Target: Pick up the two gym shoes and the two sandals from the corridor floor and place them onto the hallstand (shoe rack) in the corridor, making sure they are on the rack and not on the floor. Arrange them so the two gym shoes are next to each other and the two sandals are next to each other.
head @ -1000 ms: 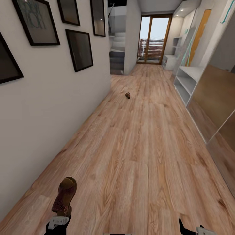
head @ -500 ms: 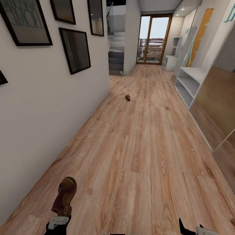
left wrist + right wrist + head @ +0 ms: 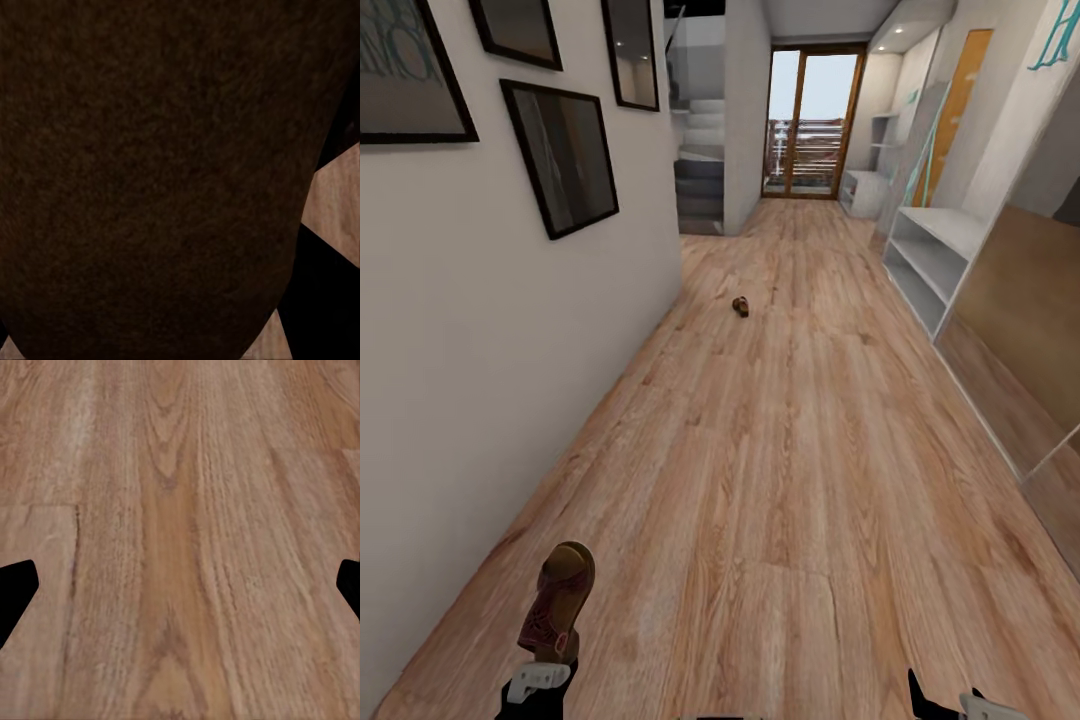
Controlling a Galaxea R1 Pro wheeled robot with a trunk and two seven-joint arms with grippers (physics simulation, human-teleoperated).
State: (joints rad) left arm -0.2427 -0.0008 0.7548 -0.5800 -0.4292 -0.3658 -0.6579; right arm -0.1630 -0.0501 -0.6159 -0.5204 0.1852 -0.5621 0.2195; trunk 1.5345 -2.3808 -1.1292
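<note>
Head view: the left pincer (image 3: 546,668) is closed on one brown sandal (image 3: 558,600), which stands roughly upright above it, toe end uppermost, strap pattern and tan footbed visible, raised over the corridor floor (image 3: 780,450) close to the white wall (image 3: 480,380) bearing dark framed pictures (image 3: 560,155). In the left wrist view the sandal's dark underside (image 3: 150,172) sits right against the lens, with slivers of wood planking past its edge. The second sandal (image 3: 741,306) lies on the floor well down the corridor, far from the held sandal, roughly level with the hallstand (image 3: 930,250) (too small to read its orientation). The hallstand, a pale unit with open shelves, stands against the opposite wall, across the floor from the second sandal; what its shelves hold cannot be made out. Beyond it, a glazed door (image 3: 805,125) closes the corridor end, with stairs (image 3: 700,170) to one side. The right pincer (image 3: 945,705) is barely in frame at the lower edge; in the right wrist view its fingertips (image 3: 16,589) sit wide apart at either margin with bare planking (image 3: 180,540) between, gripping nothing.
</note>
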